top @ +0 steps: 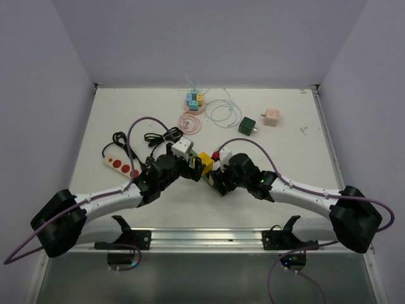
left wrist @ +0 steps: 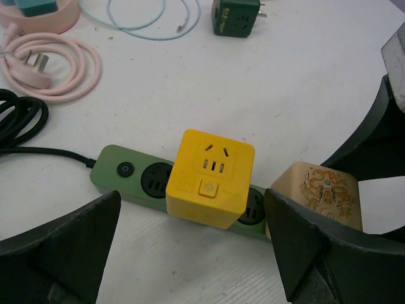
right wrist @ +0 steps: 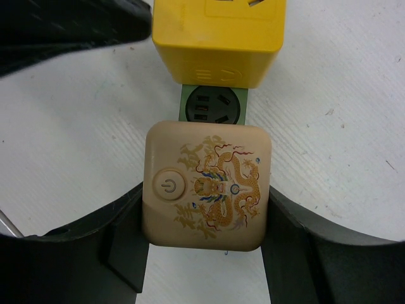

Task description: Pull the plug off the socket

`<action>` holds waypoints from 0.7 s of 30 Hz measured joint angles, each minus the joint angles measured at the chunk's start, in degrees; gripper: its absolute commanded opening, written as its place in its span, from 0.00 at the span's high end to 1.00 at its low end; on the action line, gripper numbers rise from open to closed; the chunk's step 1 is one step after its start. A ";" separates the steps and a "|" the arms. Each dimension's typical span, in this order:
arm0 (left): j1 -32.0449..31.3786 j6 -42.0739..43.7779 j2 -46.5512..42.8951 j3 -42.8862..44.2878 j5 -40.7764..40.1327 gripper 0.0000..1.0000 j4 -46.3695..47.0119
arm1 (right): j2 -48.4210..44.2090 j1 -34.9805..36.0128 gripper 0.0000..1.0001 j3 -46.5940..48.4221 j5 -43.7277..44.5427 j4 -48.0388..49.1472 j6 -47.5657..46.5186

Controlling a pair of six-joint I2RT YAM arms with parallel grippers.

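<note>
A green power strip [left wrist: 109, 166] lies on the white table with a yellow cube plug [left wrist: 211, 177] and a beige cube plug with a dragon print [right wrist: 207, 183] plugged into it. My right gripper [right wrist: 206, 218] is closed on the beige plug, one finger against each of its sides. The yellow plug [right wrist: 218, 35] sits just beyond it, with one bare socket of the strip [right wrist: 212, 104] between them. My left gripper [left wrist: 190, 253] is open, its fingers wide apart in front of the yellow plug and not touching it. In the top view the two grippers meet at the yellow plug [top: 204, 159].
A black cable [left wrist: 19, 123] runs off the strip's left end. Nearby are a pink coiled cable [left wrist: 54, 63], a dark green adapter [left wrist: 237, 17], a light blue cable [top: 221, 111], a white-and-red strip [top: 120, 163] and a pale pink adapter [top: 271, 116].
</note>
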 measured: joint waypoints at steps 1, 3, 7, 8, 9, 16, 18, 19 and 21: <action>0.00 0.61 1.68 0.13 0.81 0.02 1.14 | 0.00 0.00 0.74 0.00 -0.11 0.00 -0.11; 0.00 1.55 4.87 0.26 2.54 0.02 3.10 | -0.04 0.00 0.75 -0.22 -0.20 0.15 -0.24; 0.00 2.91 9.11 0.33 4.98 0.01 5.49 | -1.31 0.04 0.76 -1.33 -0.28 0.48 -0.63; 0.00 3.21 9.88 0.33 5.64 0.01 6.25 | -1.73 0.07 0.76 -1.60 -0.35 0.46 -0.68; 0.00 3.43 10.62 0.35 6.12 0.01 7.28 | -2.05 0.11 0.76 -1.84 -0.42 0.46 -0.72; 0.92 3.52 16.81 1.11 10.75 0.05 12.48 | -2.54 0.24 0.78 -2.86 -0.66 1.42 -1.07; 1.16 3.37 18.27 1.18 11.89 0.07 13.62 | -2.54 0.26 0.78 -3.06 -0.66 1.81 -1.07; 1.22 3.21 18.75 1.16 12.31 0.10 13.99 | -2.54 0.26 0.78 -3.17 -0.66 1.99 -1.07; 1.36 2.99 19.45 1.16 12.92 0.15 14.67 | -2.54 0.26 0.79 -3.43 -0.66 2.49 -1.07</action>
